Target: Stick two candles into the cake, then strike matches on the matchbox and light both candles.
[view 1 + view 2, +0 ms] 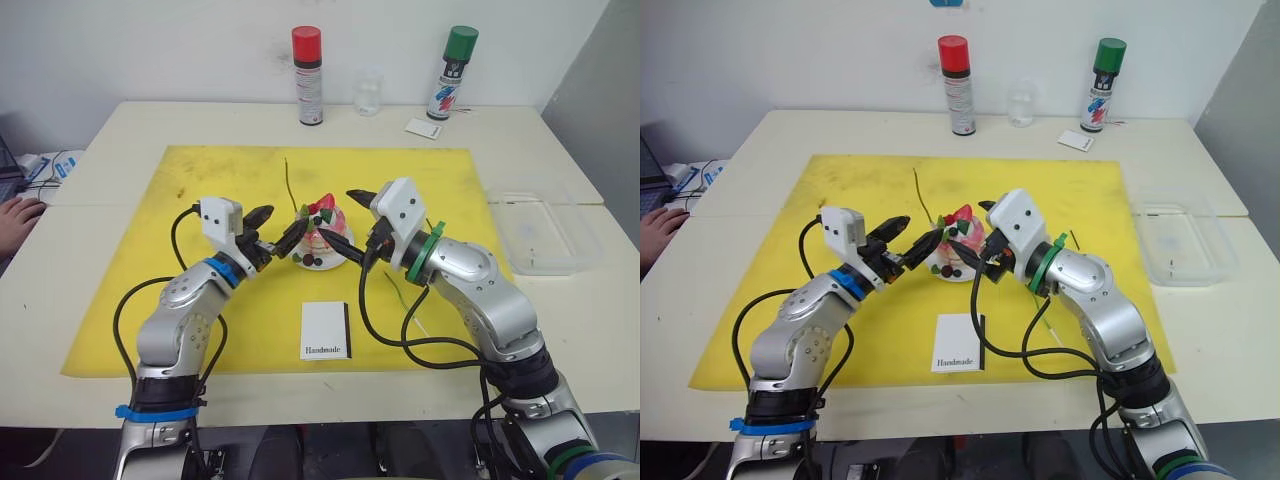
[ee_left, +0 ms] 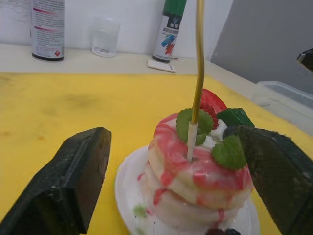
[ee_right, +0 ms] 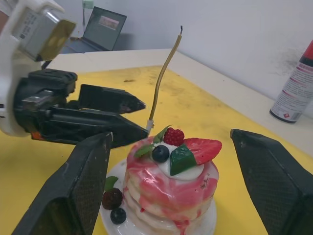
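Note:
The pink-and-white cake (image 1: 322, 243) sits on its small white plate in the middle of the yellow mat (image 1: 200, 180). One thin gold candle (image 2: 198, 58) stands upright in the cake's top, its whitish end pushed into the icing. My left gripper (image 1: 286, 224) is open just left of the cake, fingers apart on either side of the candle without touching it. My right gripper (image 1: 337, 213) is open at the cake's right side, holding nothing. A second candle (image 1: 405, 305) lies on the mat, partly under my right arm. The matchbox (image 1: 325, 330) lies in front of the cake. A match is in view just behind my right wrist.
A red-capped spray can (image 1: 308, 75), a clear cup (image 1: 368, 92), a green-capped can (image 1: 452, 72) and a small white card (image 1: 424, 127) stand along the table's back. A clear plastic tray (image 1: 545, 235) is at the right. A person's hand (image 1: 18, 215) rests at the left edge.

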